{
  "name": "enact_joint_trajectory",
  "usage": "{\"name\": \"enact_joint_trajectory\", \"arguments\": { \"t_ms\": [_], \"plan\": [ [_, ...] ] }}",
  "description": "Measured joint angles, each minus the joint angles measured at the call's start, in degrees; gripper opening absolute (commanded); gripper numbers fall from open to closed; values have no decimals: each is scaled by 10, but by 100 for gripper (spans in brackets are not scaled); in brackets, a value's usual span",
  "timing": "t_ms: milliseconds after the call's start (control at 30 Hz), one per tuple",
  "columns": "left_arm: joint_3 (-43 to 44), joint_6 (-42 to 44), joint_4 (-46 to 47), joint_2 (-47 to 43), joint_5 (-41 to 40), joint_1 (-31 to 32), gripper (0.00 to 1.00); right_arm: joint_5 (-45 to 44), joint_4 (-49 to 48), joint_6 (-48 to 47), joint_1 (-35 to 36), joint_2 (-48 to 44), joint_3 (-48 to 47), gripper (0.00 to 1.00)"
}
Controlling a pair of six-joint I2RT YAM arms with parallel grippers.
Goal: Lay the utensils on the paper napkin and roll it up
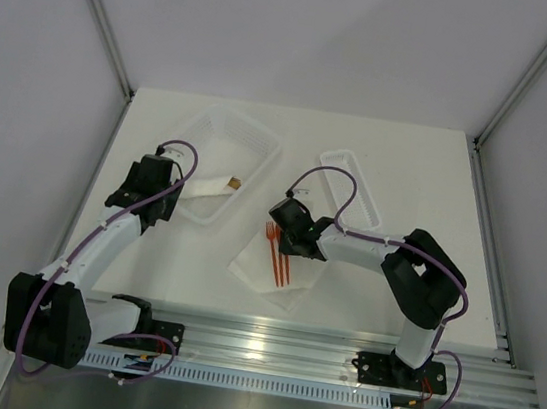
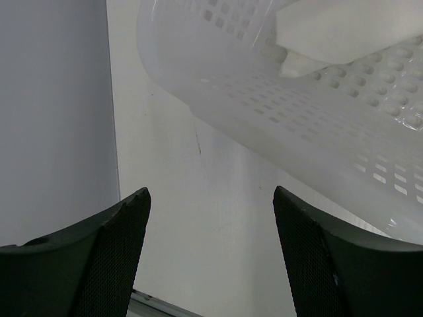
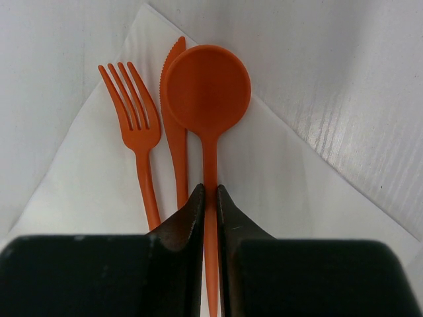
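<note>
Orange-red plastic, thin and glossy, makes up the three utensils lying side by side on the napkin (image 3: 86, 178): a tined fork (image 3: 135, 125) on the left, a serrated knife (image 3: 175, 132) in the middle, and a spoon (image 3: 206, 89) on the right, its round bowl overlapping the knife's blade. The napkin is soft white paper, a square turned corner-on, lying on the smooth white table (image 1: 410, 162) near the front edge, about centre. The right gripper (image 3: 210, 193) is pinched on the spoon's slim handle, its dark tapered fingers almost meeting around it. On the left, the left gripper (image 2: 210, 198) hangs released, its black, finely textured fingers (image 2: 112, 257) spread wide over bare table, just beside a translucent white basket (image 2: 264, 105) with perforated walls. A white paper roll (image 2: 344, 30) lies inside the basket, brown-tipped in the top view. A clear, round-cornered rectangular tray (image 1: 345, 159) sits farther back, right of the basket.
</note>
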State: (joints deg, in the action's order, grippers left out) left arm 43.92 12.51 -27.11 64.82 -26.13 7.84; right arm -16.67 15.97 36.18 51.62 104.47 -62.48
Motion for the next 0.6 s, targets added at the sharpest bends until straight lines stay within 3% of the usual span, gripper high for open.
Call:
{"name": "enact_joint_trajectory", "arguments": {
  "t_ms": [367,600],
  "plan": [
    [0,0,0,0,0,0,79,2,0,-2,0,0,0,0],
    [0,0,0,0,0,0,79,5,0,3,0,0,0,14]
  ]
}}
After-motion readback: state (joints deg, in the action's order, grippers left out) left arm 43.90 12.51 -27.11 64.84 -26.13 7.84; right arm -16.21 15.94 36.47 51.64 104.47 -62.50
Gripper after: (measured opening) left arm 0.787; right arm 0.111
